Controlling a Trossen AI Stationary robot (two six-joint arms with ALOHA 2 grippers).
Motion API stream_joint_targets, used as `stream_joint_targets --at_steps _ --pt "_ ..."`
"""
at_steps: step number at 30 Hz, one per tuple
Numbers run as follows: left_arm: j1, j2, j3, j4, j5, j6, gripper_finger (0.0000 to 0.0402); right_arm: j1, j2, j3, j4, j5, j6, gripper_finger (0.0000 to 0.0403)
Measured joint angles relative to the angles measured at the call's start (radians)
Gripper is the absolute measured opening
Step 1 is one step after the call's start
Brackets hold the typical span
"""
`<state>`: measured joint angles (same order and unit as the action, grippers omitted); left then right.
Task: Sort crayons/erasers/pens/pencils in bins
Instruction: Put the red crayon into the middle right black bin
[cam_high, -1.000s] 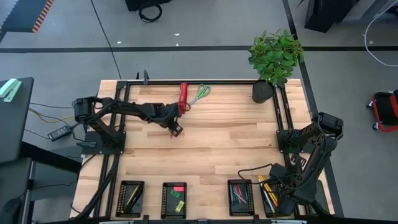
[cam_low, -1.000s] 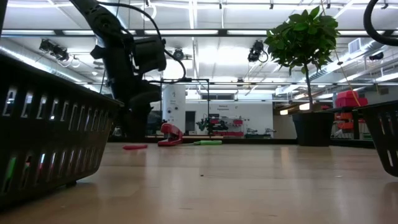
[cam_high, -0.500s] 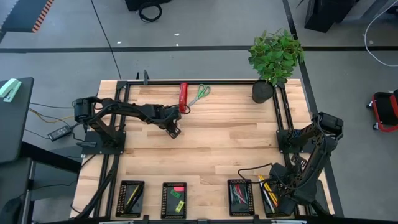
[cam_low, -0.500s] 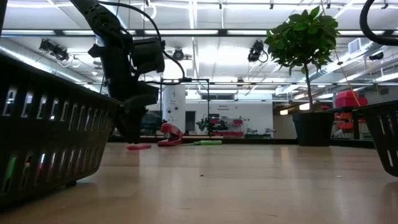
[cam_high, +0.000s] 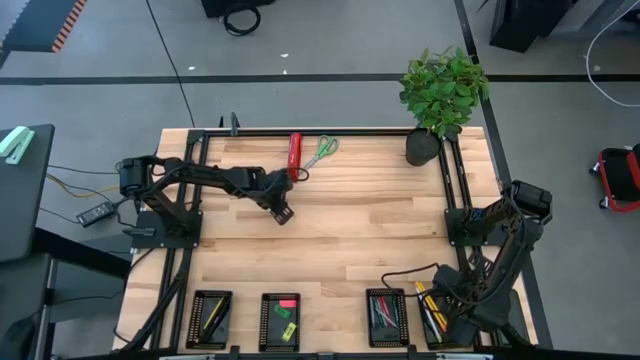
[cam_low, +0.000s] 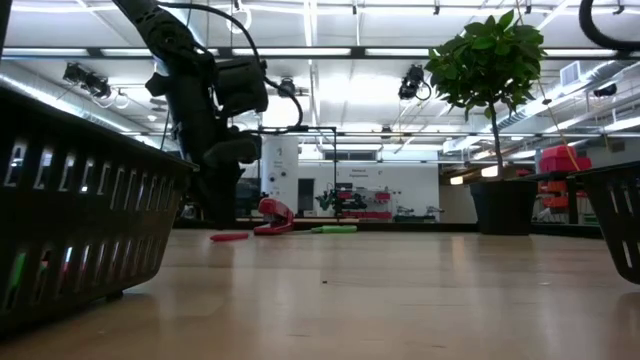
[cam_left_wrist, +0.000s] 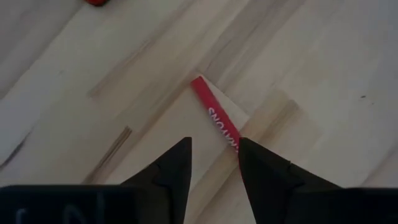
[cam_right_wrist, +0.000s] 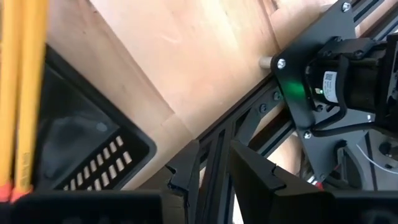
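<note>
Left gripper (cam_left_wrist: 212, 163) hangs with fingers apart over the short red paper-wrapped crayon (cam_left_wrist: 216, 116) on the pale wooden bench (cam_high: 360, 235), left of centre: you should centre it before closing

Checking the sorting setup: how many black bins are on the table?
4, in a row along the table's near edge: bin, bin, bin, and bin beside the right hand.
</note>
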<state>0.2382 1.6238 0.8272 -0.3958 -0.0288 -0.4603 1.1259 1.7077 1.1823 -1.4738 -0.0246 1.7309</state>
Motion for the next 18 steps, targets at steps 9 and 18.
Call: stream_joint_targets --at_steps 9,18 --pt "0.000 0.000 0.000 0.038 0.021 0.000 0.0119 0.000 0.000 0.023 0.000 0.000 0.001 0.0094" --pt "0.000 0.000 0.000 0.044 0.056 0.025 0.0130 0.000 0.000 0.023 0.000 0.000 0.001 0.0094"
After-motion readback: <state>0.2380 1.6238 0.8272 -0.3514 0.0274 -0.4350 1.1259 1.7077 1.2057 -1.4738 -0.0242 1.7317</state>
